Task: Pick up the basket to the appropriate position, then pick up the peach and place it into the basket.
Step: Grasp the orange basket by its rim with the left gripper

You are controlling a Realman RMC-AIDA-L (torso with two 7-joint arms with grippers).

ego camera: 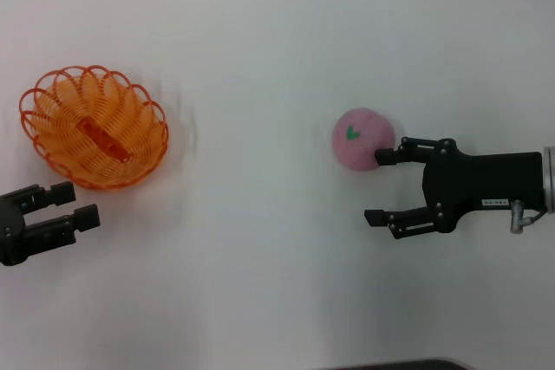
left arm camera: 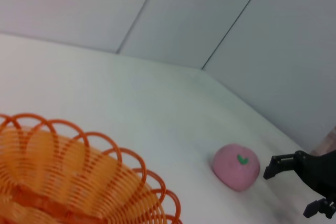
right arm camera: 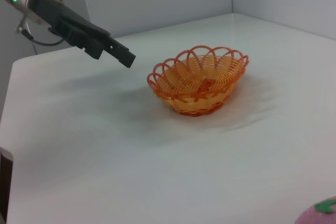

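The orange wire basket (ego camera: 94, 127) stands upright on the white table at the far left; it also shows in the left wrist view (left arm camera: 68, 182) and the right wrist view (right arm camera: 199, 82). My left gripper (ego camera: 76, 204) is open and empty, just in front of the basket and apart from it. The pink peach (ego camera: 362, 139) with its green leaf mark lies right of centre. My right gripper (ego camera: 376, 186) is open; its far fingertip (ego camera: 383, 158) is just short of the peach's side, and the peach lies outside the jaws. The peach also shows in the left wrist view (left arm camera: 236, 167).
The white table (ego camera: 260, 58) runs to grey walls behind. A dark edge (ego camera: 399, 365) shows at the front of the table. In the right wrist view the left gripper (right arm camera: 123, 56) hovers beside the basket, near the table's edge.
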